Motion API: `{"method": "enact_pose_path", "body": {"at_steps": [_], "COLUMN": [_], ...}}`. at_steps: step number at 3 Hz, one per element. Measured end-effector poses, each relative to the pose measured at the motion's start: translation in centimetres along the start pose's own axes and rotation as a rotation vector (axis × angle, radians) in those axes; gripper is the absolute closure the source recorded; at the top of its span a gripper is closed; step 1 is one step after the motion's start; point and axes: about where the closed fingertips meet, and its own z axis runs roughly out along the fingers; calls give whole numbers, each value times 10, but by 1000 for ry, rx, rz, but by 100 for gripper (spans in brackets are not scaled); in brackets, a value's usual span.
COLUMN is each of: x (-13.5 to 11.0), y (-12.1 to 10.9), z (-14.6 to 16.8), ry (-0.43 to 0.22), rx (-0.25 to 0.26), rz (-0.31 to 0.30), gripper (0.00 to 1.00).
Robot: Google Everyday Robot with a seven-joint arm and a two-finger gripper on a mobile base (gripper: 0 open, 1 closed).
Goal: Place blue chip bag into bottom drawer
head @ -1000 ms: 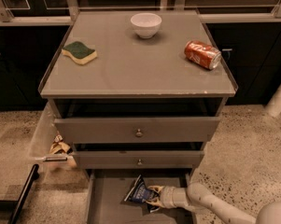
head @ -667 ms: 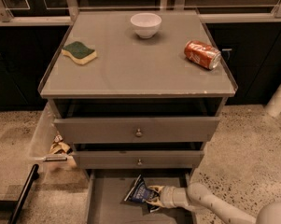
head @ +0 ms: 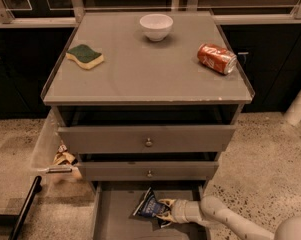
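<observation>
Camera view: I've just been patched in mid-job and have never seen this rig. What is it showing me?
There is only one camera. It looks down on the front of a grey three-drawer cabinet, and where it is mounted is not on record. The pale tube coming in from the lower right is the robot's single arm. Its gripper is inside the open bottom drawer, with its fingers opening around the blue chip bag. The bag is tilted, and I cannot tell whether it touches the drawer floor. On the cabinet top lie a white bowl, a green-and-yellow sponge and a red soda can on its side.
</observation>
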Motion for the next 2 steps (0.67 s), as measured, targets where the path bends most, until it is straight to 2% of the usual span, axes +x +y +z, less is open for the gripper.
{"method": "enact_pose_path", "body": {"at_steps": [2], "x": [0], "y": [0], "z": [0], "ry": [0], "rx": [0], "rz": [0], "gripper": [17]}}
